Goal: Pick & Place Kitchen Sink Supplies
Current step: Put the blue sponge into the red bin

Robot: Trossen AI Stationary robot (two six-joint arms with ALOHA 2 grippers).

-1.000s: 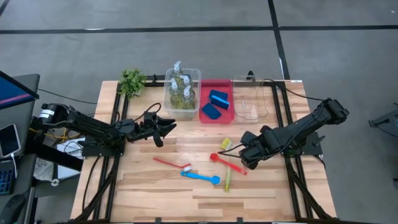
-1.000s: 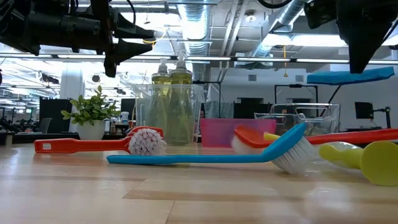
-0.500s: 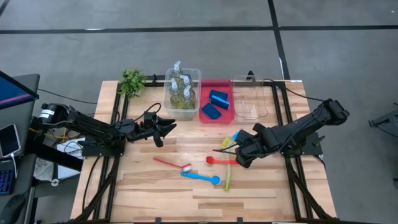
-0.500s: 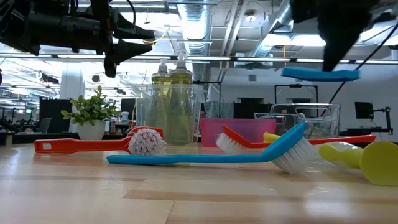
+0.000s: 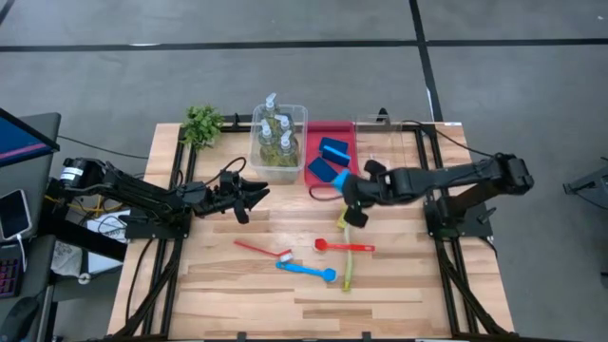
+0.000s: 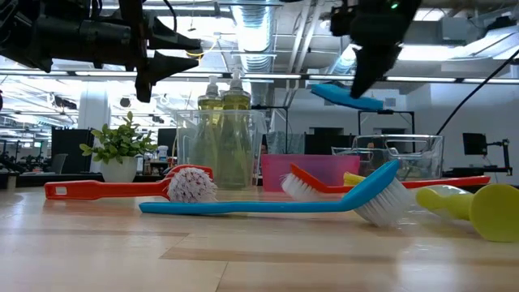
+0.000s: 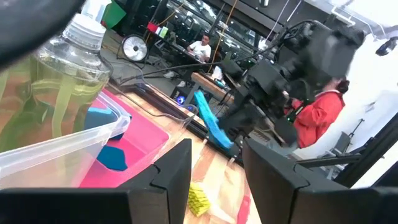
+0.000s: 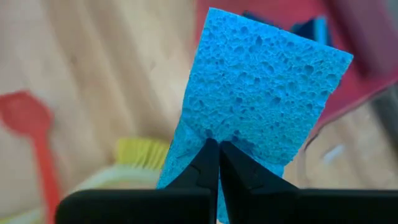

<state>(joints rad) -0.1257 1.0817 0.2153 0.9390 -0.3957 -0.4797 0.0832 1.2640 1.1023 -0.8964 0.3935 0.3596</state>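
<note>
Right arm has swung from beside the brushes toward the red tray point(image 5: 331, 180); it now stretches nearly level across the table point(image 5: 237, 294). The right tool point(image 5: 346, 186) hangs off the table at the tray's near corner, pinched shut on a blue sponge point(image 8: 261, 99). Sponge is flat, rectangular, with an open-pored, pitted face; the fingertips point(image 8: 214, 163) grip one short edge. From table height the sponge point(image 6: 349, 96) tilts, raised well above the tray's pink wall.

Two more blue sponges point(image 5: 330, 159) lie in the tray. The clear tub point(image 5: 278, 161) just beside the tray holds the pump bottles point(image 5: 274, 133) of yellow-green soap. A second clear tub point(image 5: 385, 152) stands on the tray's other side.

Left arm is unchanged: low and extended, left tool point(image 5: 249, 195) partly open, near the bottle tub on the side away from the tray.

On the wood nearer the front edge than the tray: two slim red brushes point(image 5: 264, 251) point(image 5: 344, 246), a blue brush point(image 5: 306, 271) with white bristles, and a yellow-green brush point(image 5: 347, 274).
</note>
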